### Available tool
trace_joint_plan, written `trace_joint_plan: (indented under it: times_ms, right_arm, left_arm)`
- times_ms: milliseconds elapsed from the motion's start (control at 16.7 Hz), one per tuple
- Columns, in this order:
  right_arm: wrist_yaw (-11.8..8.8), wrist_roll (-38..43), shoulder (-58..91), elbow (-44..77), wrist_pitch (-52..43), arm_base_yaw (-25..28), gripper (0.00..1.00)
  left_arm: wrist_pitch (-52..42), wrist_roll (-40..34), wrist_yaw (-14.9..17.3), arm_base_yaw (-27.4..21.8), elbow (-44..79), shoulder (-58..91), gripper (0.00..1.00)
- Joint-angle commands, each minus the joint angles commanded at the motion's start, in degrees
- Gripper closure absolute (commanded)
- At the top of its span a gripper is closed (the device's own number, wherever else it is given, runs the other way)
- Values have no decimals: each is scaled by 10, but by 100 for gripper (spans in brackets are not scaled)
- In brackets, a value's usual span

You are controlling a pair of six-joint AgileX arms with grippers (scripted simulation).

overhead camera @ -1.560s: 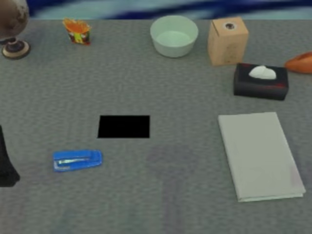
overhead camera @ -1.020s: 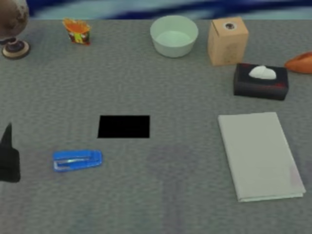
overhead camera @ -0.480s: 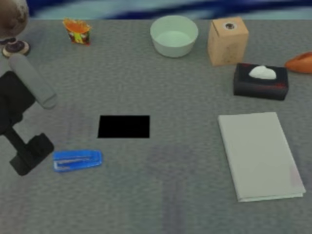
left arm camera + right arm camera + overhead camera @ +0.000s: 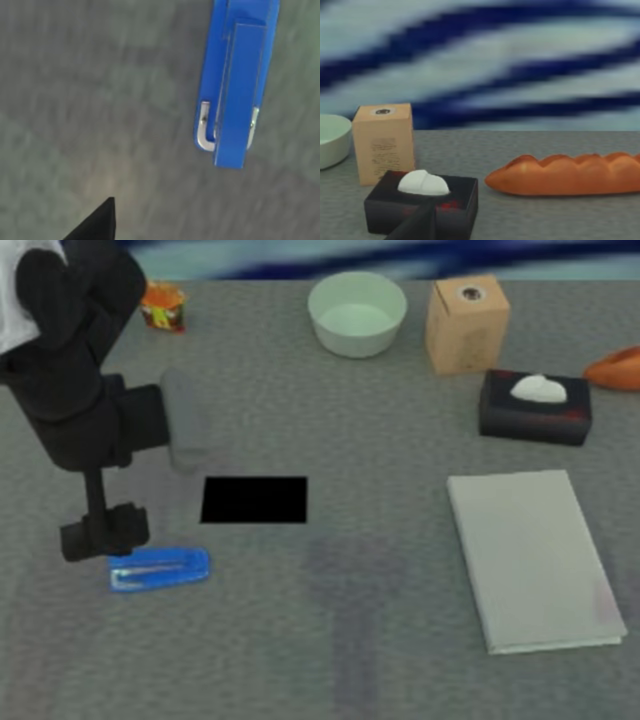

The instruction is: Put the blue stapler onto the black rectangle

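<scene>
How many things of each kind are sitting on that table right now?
Stapler: 1, the blue stapler
Black rectangle: 1, the black rectangle
Bowl: 1, pale green bowl
Boxes: 2, cardboard box, black tissue box
Book: 1, grey book
Bread: 1, bread loaf
Fries carton: 1, fries carton
Globe: 1, brown globe on a stand
Total: 9

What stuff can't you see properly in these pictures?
- Left gripper: the top view does not show if it is open or shut; the left wrist view catches only one dark tip.
- Blue stapler: cut off by the left wrist view's edge.
- Bread loaf: cut off at the top view's right edge.
- Right gripper: outside the top view.
- Brown globe: hidden behind the arm in the top view.
</scene>
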Motion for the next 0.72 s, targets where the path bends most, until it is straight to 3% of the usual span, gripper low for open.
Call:
trace_joint_plan:
  times_ms: [420, 720]
  right_arm:
    - [0, 0, 0, 0, 0, 0, 0]
    - [0, 0, 0, 0, 0, 0, 0]
  left_arm:
    - [-29, 30, 0, -10, 42, 48, 0]
    - [13, 31, 0, -9, 11, 61, 0]
